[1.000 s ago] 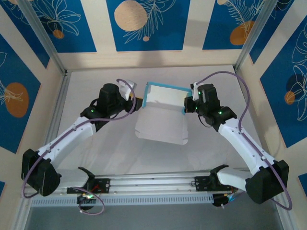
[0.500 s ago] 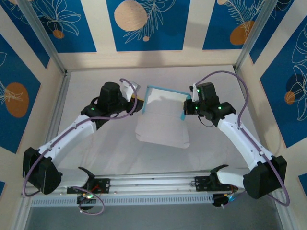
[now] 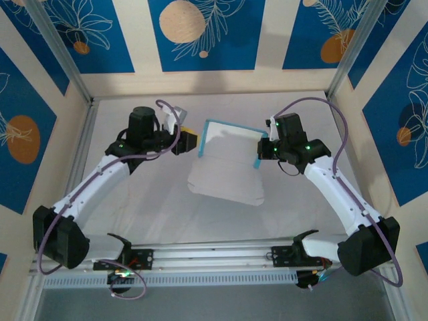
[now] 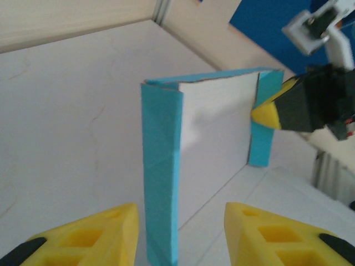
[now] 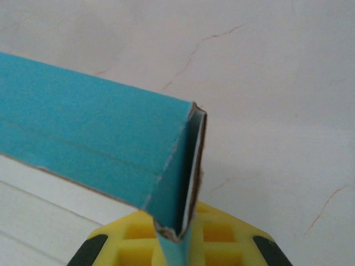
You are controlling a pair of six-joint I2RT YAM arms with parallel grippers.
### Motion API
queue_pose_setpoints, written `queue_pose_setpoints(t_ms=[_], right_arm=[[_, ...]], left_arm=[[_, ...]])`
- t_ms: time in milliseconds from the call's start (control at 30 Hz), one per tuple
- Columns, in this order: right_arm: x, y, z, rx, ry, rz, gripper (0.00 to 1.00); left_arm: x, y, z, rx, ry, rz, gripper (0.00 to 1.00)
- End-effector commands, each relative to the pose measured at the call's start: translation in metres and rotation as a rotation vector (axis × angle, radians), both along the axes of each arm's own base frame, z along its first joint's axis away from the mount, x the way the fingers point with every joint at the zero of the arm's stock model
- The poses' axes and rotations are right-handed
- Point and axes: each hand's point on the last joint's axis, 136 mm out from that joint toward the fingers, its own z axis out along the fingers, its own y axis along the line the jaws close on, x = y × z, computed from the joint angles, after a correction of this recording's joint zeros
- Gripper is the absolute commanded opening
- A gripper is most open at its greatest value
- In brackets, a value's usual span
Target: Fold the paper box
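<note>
The paper box (image 3: 226,175) lies mid-table as a white sheet with its far wall (image 3: 231,125) and right flap (image 3: 256,155) raised, light blue outside. My right gripper (image 3: 261,148) is shut on that right flap; in the right wrist view the doubled blue card (image 5: 111,144) is pinched between the yellow fingers (image 5: 222,233). My left gripper (image 3: 192,141) stands open just left of the box's far left corner. In the left wrist view a blue corner flap (image 4: 161,177) stands upright between and ahead of the yellow fingertips (image 4: 89,238), touching neither. The right gripper's yellow tip (image 4: 267,114) presses the opposite flap.
The white table (image 3: 147,200) is fenced by wooden walls with blue panels and metal posts (image 3: 80,87) at the far corners. The arm bases and a rail (image 3: 214,257) run along the near edge. Bare table lies left and in front of the box.
My left gripper has stayed just left of the box's left corner, and its jaws have shifted in width. The right gripper has kept its hold and barely moved.
</note>
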Motion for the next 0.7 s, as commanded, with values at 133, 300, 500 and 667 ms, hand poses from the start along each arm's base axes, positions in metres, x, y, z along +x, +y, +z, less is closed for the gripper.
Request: queue_pose_setpoints(t_ms=[133,300,500,667], right_arm=[[-0.002,0.0,0.007,0.022,0.013,0.018,0.0],[-0.002,0.002,0.006,0.034,0.02,0.023,0.0],[-0.002,0.003,0.006,0.045,0.023,0.024,0.0],[-0.003,0.005,0.008,0.054,0.025,0.028,0.0]], left_arm=[[-0.013,-0.022,0.02,-0.185,0.116,-0.207,0.42],[-0.008,-0.024,0.003,-0.166,0.156,-0.206,0.36],[0.005,-0.017,-0.017,-0.067,0.142,-0.119,0.33],[0.015,-0.01,-0.027,0.007,0.111,-0.049,0.32]])
